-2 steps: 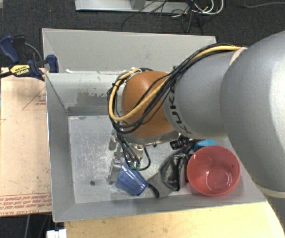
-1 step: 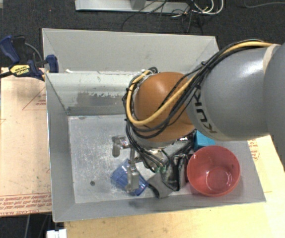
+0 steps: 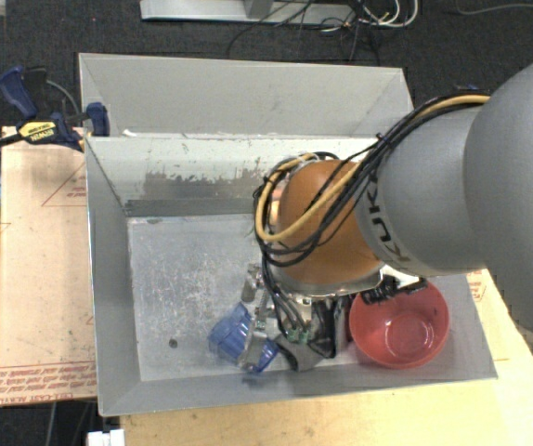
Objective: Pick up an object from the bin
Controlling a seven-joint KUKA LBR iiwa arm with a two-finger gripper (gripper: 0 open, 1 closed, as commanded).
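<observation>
Plastic piece, blue [image 3: 232,334], lies on the bin [image 3: 169,268] floor left of the red bowl [image 3: 401,334]; the gripper [image 3: 271,337] stands between them, at the piece's bowl-side edge; whether it is clenched or released cannot be told. Letters "KU" show on the grey arm [image 3: 452,193] above the bowl.

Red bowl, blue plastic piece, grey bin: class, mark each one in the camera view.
red bowl [image 3: 404,338]: camera view, its inside bottom.
blue plastic piece [image 3: 230,334]: camera view, its left end.
grey bin [image 3: 109,268]: camera view, its left wall.
</observation>
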